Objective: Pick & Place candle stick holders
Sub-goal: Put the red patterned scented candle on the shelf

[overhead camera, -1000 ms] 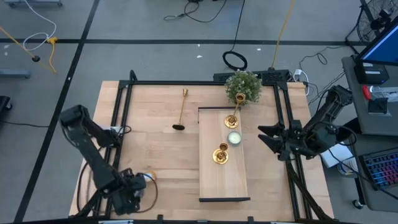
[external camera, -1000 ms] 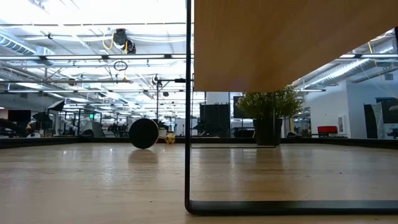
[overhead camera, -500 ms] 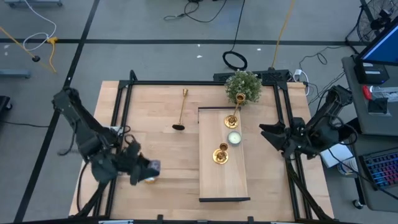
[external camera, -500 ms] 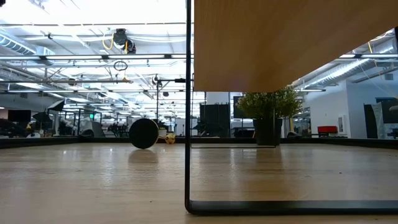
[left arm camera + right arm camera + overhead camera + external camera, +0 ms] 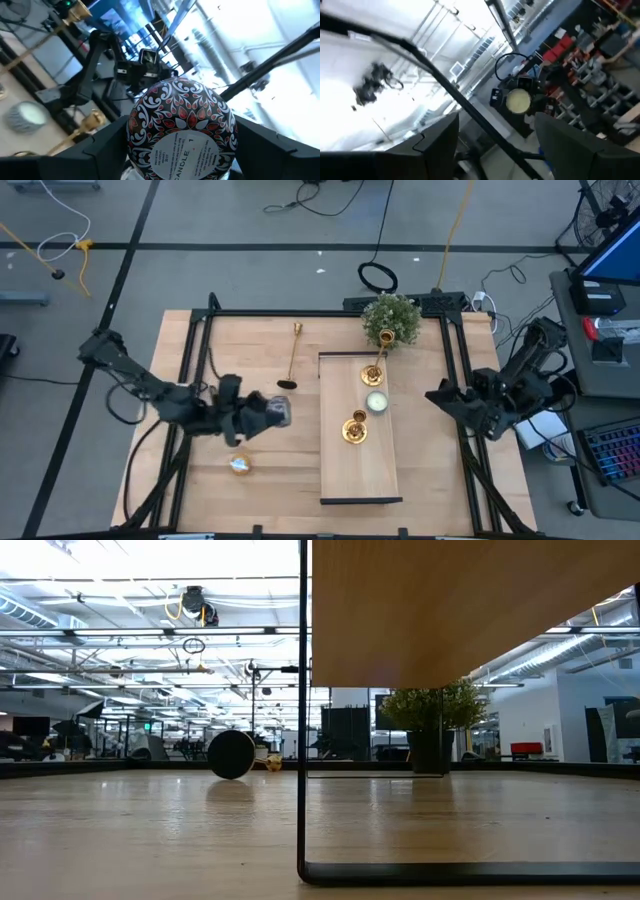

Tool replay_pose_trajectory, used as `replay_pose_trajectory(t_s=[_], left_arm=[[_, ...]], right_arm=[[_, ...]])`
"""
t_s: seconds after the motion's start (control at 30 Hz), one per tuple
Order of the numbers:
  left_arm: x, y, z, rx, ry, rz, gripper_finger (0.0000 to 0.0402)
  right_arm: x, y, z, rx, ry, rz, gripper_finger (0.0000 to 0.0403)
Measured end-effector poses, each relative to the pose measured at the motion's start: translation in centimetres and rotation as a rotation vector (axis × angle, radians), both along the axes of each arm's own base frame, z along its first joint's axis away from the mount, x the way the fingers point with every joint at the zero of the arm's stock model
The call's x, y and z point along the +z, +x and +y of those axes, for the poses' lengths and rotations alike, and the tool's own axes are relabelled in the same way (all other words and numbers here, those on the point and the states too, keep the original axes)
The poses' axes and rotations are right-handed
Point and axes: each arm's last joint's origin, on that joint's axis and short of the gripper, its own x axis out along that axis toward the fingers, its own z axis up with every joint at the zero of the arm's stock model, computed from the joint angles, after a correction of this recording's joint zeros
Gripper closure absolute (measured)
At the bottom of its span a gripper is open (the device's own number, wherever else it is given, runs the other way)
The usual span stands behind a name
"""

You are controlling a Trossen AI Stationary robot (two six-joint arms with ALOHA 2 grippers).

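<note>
Three shiny gold metal candle stick holders are in sight: a tall one (image 5: 291,356) lies on its side on the pale wooden tabletop (image 5: 250,350), and two shorter ones (image 5: 372,372) (image 5: 354,430) stand upright on the raised wooden board (image 5: 358,475), with a small pale tealight disc (image 5: 376,402) between them. The left end effector (image 5: 278,412) hangs over the tabletop near the fallen holder's dark round base, but it is clenched on a round tin with a red, black and white floral pattern (image 5: 181,131), not on a holder. The right end effector (image 5: 436,394) waits beside the board's right edge with its fingers spread and empty. We judge the holders stiff, light and slick, and top-heavy when upright, so a squeeze on the polished stem may slip or twist. For the lying one, we would grip across the slim stem close to the base, where the weight probably sits; the standing ones we would take just under the cup. A shiny gold tin lid lies on the tabletop, well apart.
</note>
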Motion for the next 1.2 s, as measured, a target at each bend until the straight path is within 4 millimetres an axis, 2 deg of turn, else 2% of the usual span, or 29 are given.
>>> replay_pose_trajectory(t_s=[0.2, 0.33, 0.6, 0.73, 0.9, 1.2], left_arm=[[-1.1, 3.6, 0.1, -0.022, -0.078, -0.145, 0.0103], [-1.2, 5.7, -0.2, -0.033, -0.113, -0.161, 0.0103], [1.7, 9.2, -1.0, -0.062, -0.078, -0.164, 0.0103], [3.3, 10.1, -0.8, -0.07, -0.079, -0.089, 0.0103], [3.9, 10.9, 0.0, -0.097, -0.109, -0.056, 0.0103], [4.2, 11.8, 1.8, -0.171, -0.163, -0.11, 0.0103]], right_arm=[[0.4, 0.7, 1.1, -0.073, -0.306, 0.012, 0.0148], [1.9, 1.7, 2.3, -0.109, -0.539, 0.052, 0.0148], [5.4, 3.4, 4.0, -0.185, -0.805, 0.303, 0.0122], [7.2, 4.3, 4.9, -0.252, -0.903, 0.347, 0.0097], [8.7, 5.6, 6.2, -0.299, -1.02, 0.355, 0.0072], [7.6, 8.6, 7.6, -0.338, -1.101, 0.45, 0.0058]])
